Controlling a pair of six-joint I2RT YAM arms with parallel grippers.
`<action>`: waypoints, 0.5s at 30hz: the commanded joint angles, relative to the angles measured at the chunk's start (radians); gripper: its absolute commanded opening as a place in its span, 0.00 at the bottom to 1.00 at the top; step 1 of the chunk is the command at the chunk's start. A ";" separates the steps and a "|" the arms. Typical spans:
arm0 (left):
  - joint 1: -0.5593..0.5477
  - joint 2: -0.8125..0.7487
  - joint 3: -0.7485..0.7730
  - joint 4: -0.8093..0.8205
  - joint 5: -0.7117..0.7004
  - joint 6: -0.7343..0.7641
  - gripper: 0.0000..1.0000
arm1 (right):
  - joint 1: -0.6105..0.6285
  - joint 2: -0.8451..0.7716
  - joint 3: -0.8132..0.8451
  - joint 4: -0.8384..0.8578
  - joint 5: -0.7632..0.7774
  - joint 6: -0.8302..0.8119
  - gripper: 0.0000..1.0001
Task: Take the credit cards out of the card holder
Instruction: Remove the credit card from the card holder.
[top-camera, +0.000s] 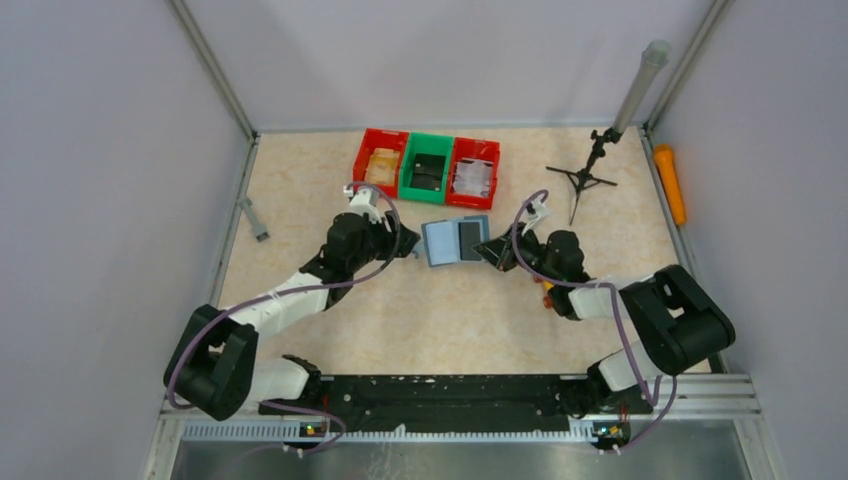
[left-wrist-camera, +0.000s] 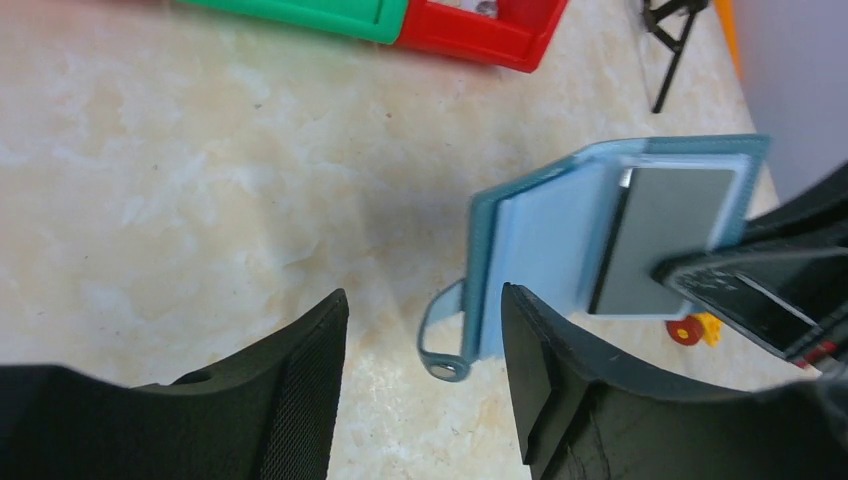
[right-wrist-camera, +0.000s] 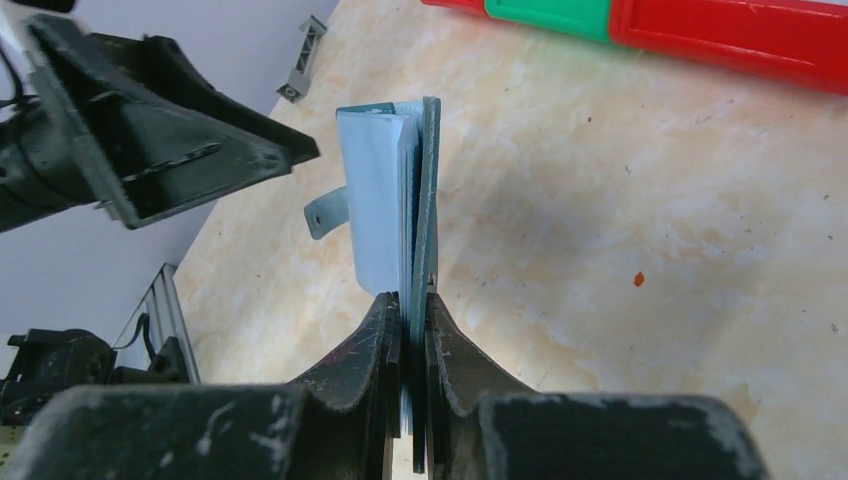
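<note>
My right tool (right-wrist-camera: 408, 300) clamps the teal-blue folding card holder (left-wrist-camera: 540, 260); left tool (left-wrist-camera: 422, 300) gapes beside it; dark grey credit card (left-wrist-camera: 665, 240) not yet out.

Lab test cell, grey panels (top-camera: 100, 150), aluminium frame (top-camera: 213, 70)

You have the card holder (top-camera: 447, 243) near the middle of the table (top-camera: 420, 310), with a credit card (top-camera: 468, 239) in its right half. Your left gripper (top-camera: 411, 245) sits just left of it, your right gripper (top-camera: 487, 248) at its right edge. Behind it, bins (top-camera: 428, 138) line the far edge; a tripod (top-camera: 583, 180) stands toward the far right corner.
</note>
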 joint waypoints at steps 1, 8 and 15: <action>-0.004 -0.083 -0.047 0.144 0.094 0.041 0.59 | -0.007 0.024 0.055 0.006 -0.009 -0.006 0.00; -0.006 -0.042 -0.085 0.372 0.354 0.020 0.45 | -0.007 0.054 0.070 0.010 -0.047 0.008 0.00; -0.014 0.165 0.017 0.394 0.504 -0.051 0.36 | -0.007 0.115 0.070 0.214 -0.209 0.114 0.00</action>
